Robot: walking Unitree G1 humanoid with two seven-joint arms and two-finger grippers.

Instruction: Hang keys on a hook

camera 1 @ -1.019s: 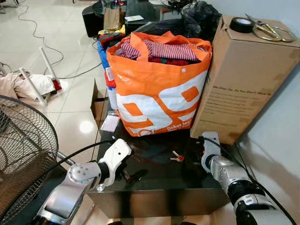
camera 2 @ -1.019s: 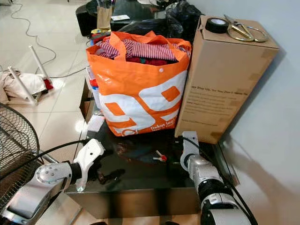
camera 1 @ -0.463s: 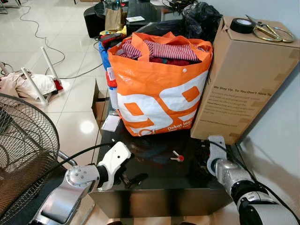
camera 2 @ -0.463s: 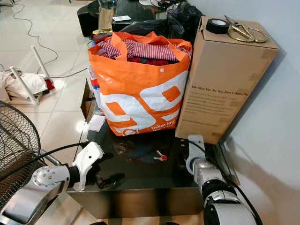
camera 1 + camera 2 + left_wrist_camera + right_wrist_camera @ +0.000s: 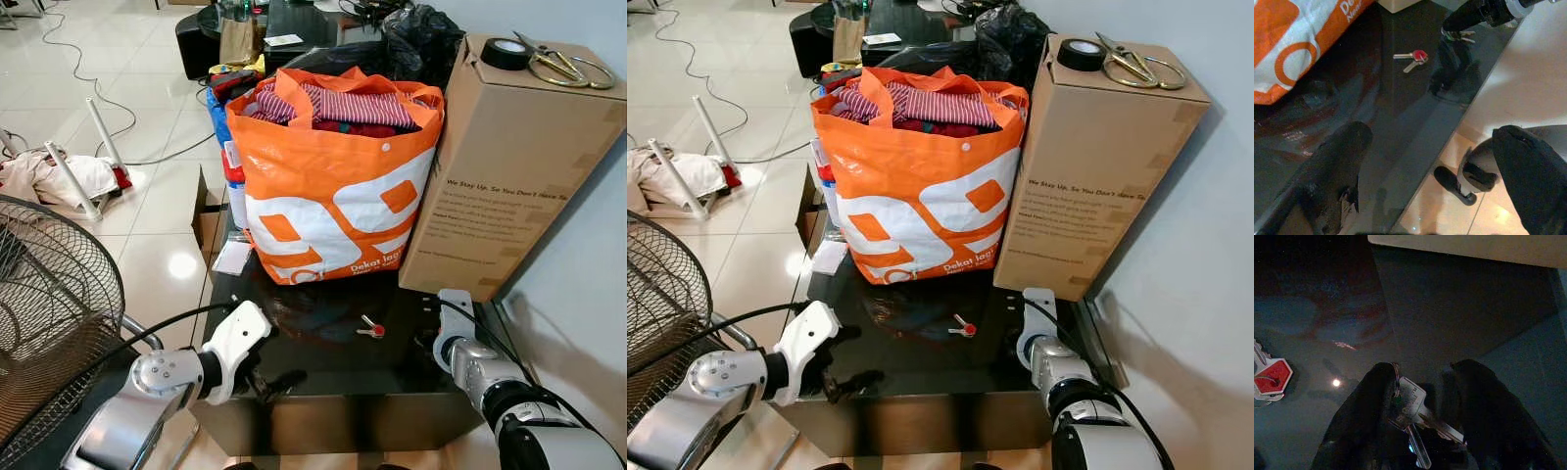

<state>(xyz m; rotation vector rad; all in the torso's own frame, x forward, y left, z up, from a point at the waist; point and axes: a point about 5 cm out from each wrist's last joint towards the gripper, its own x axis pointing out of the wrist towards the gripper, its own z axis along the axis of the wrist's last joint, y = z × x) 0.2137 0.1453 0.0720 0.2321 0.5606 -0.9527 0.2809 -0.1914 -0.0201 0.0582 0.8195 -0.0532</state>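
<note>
The right tool (image 5: 1422, 431) held a bunch of silver keys (image 5: 1418, 423) between its two black fingers, low in the right wrist view, well above the dark glass tabletop (image 5: 323, 372). The grip looked loose on one side, so the keys could slip out if the arm swung fast. A second, red-capped key (image 5: 370, 329) lay apart at centre. The left tool (image 5: 1430, 161) stood wide open and empty.
</note>
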